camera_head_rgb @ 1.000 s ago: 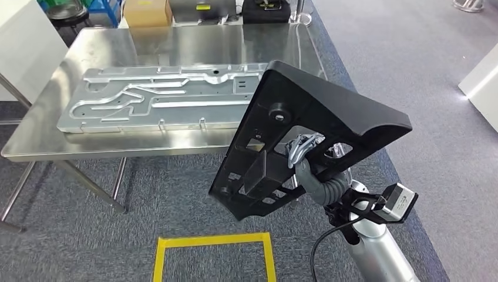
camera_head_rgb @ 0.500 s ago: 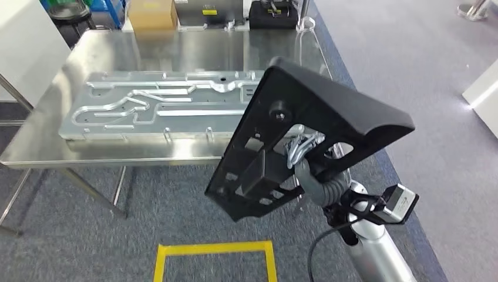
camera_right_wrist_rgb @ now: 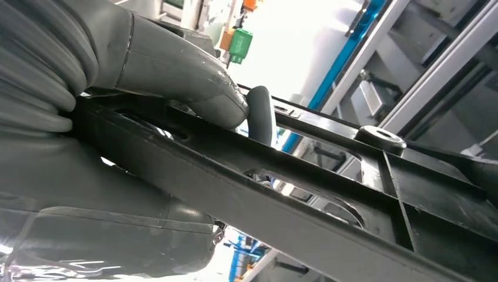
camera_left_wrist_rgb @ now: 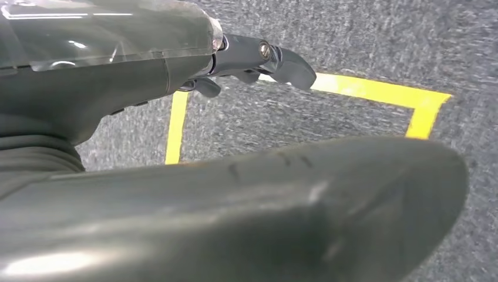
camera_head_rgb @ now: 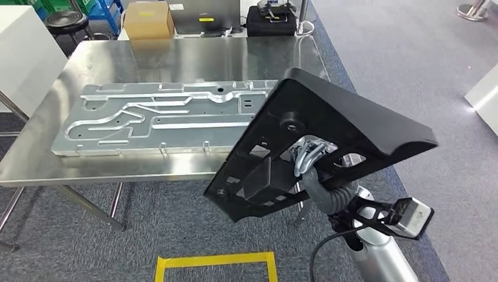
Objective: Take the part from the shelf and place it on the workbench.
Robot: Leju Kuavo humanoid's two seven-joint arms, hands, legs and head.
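Right hand (camera_head_rgb: pixel 308 154) grips the black plastic part (camera_head_rgb: pixel 329 138) through a cutout, fingers (camera_right_wrist_rgb: pixel 258 114) wrapped on a rib, tilted above the surface's (camera_head_rgb: pixel 176 59) near-right edge, beside the aluminium plate (camera_head_rgb: pixel 158 117). Left hand (camera_left_wrist_rgb: pixel 246 59) hangs empty, fingers loosely apart.

Factory / workshop floor, industrial. Evidence: stainless steel table (camera_head_rgb: pixel 176 59) w/ large machined aluminium plate (camera_head_rgb: pixel 158 120) lying flat on it; grey carpet-tile floor (camera_head_rgb: pixel 411 70) w/ yellow tape square (camera_head_rgb: pixel 214 261) marking a standing spot; cardboard box (camera_head_rgb: pixel 148 20), black case (camera_head_rgb: pixel 271 17) and green crates (camera_head_rgb: pixel 97 9) behind the table; aluminium-profile racking (camera_right_wrist_rgb: pixel 434 64) in right wrist view.
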